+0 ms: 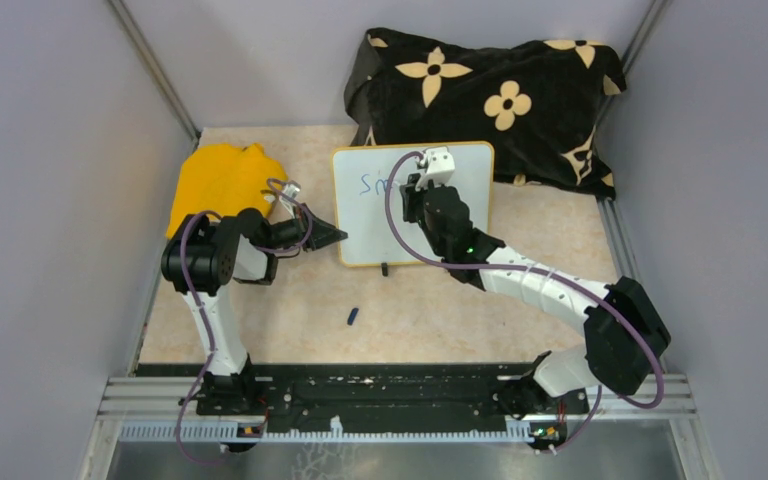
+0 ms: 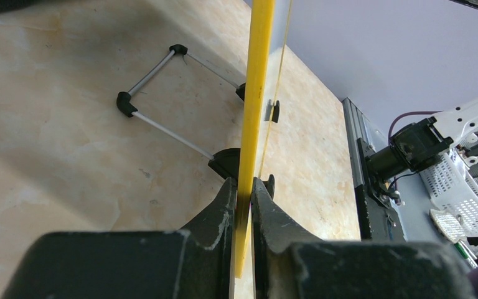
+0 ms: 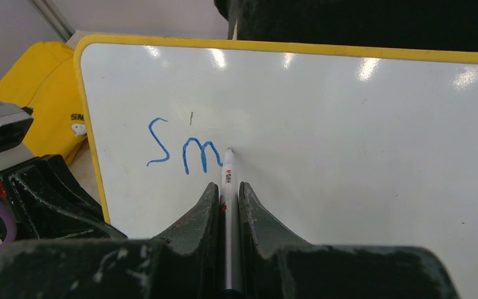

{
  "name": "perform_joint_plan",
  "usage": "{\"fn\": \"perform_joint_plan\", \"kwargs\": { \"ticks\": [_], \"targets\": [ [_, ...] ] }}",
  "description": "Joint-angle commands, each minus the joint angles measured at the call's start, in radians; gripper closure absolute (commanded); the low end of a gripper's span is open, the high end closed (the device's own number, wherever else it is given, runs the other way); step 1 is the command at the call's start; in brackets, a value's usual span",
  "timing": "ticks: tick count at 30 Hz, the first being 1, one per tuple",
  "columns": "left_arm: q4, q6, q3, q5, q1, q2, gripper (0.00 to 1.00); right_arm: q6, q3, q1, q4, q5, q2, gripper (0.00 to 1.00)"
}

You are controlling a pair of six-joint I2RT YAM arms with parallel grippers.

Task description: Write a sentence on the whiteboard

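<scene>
- My right jaws fill the foreground of the right wrist view, closed on a white marker (image 3: 228,180) whose barrel runs up between the two fingers.
- The marker tip touches the whiteboard (image 3: 361,162) just right of the last blue letter.
- The sentence (image 3: 183,152) reads only "Sm" here, in blue, in the upper left part of the board; from above it shows as a small blue scrawl (image 1: 374,183).
- My left jaws are closed on the board's yellow rim (image 2: 258,93), one finger on each face; from above, this grip sits on the left edge near the lower corner.
- The whiteboard (image 1: 365,235) sits mid-desk, between my two arms, with its white face showing to the top camera.
- In the left wrist view a thin wire frame with black corner pieces (image 2: 155,93) lies on the desk (image 2: 56,143) on one side of the rim and meets it.
- A yellow cloth (image 1: 220,180) lies to the left of the board, close behind my left arm (image 1: 222,260).
- A black flowered cloth (image 1: 490,90) is heaped at the far edge, behind the board.
- A small dark blue piece (image 1: 353,317) lies alone on the desk, nearer my bases than the board; I cannot tell what it is.
</scene>
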Motion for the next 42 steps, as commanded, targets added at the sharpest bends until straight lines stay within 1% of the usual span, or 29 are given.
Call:
{"fn": "perform_joint_plan", "kwargs": {
  "ticks": [1, 11, 21, 32, 42],
  "targets": [
    [0.005, 0.008, 0.010, -0.001, 0.000, 0.009, 1.00, 0.012, -0.005, -0.007, 0.033, 0.004, -0.011, 1.00],
    [0.005, 0.008, 0.008, -0.001, 0.000, 0.009, 1.00, 0.025, -0.050, -0.007, 0.030, 0.003, -0.035, 1.00],
    [0.003, 0.010, 0.007, -0.001, 0.000, 0.010, 1.00, 0.011, -0.002, -0.008, 0.033, 0.001, -0.094, 1.00],
    [0.002, 0.011, 0.009, 0.001, -0.001, 0.008, 1.00, -0.020, 0.074, -0.024, 0.028, 0.001, -0.047, 1.00],
    [0.004, 0.011, 0.009, 0.003, -0.001, 0.009, 1.00, -0.025, 0.103, -0.043, 0.030, -0.011, -0.007, 1.00]
  ]
}}
